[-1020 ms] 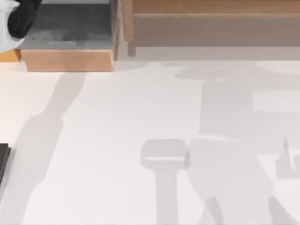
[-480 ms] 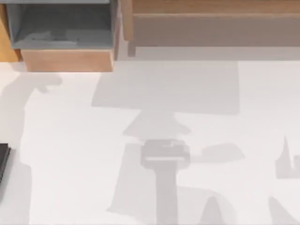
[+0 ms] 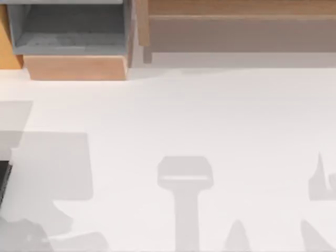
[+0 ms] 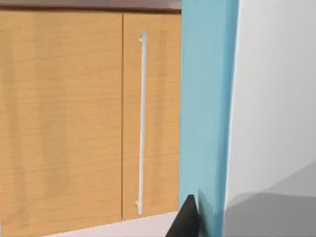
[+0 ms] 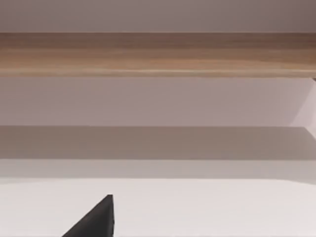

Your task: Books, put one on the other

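A dark flat thing (image 3: 4, 178), perhaps a book, pokes in at the left edge of the white table (image 3: 210, 115) in the top view. In the left wrist view a light blue upright slab (image 4: 207, 98) stands right beside the dark tip of my left gripper (image 4: 185, 222); I cannot tell whether it is a book or whether it is held. Behind it is a wooden cabinet door (image 4: 64, 118) with a long metal handle (image 4: 142, 123). The right wrist view has the dark tip of my right gripper (image 5: 96, 219) over the white table, facing a wooden shelf (image 5: 158, 54).
A wooden box with a grey-blue hollow (image 3: 73, 31) stands at the table's back left. A long wooden shelf unit (image 3: 236, 21) runs along the back. Grey shadows (image 3: 52, 163) lie on the table's left and front.
My left arm has left the top view's upper left corner. A large rectangular shadow has swept from the table's right across the middle to the left front.
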Controlling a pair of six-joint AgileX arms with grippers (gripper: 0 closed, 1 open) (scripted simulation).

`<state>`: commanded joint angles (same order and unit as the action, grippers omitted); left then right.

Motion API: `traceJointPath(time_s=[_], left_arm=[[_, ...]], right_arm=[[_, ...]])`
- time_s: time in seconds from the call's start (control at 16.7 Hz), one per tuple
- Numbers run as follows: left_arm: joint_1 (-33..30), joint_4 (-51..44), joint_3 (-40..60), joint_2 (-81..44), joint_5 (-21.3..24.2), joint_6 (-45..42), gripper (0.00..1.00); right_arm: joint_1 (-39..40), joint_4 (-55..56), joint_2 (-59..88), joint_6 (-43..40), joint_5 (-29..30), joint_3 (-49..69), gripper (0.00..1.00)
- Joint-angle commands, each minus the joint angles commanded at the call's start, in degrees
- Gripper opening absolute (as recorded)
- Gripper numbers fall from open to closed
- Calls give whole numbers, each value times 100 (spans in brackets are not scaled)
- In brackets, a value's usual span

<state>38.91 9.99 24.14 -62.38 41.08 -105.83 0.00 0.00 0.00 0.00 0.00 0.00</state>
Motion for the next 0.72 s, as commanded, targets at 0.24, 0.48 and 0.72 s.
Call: traceJointPath(time_s=[0.24,0.48,0.72], left_arm=[[1121,-581,-931,268,417,-1588,0],[1614,-859,-1354,343,572,-2224,0],[1620,-862,-1359,344,574,-2231,0]], right_arm=[[0,0,0,0,0,0,100],[0,0,0,0,0,0,100],[0,0,0,0,0,0,100]])
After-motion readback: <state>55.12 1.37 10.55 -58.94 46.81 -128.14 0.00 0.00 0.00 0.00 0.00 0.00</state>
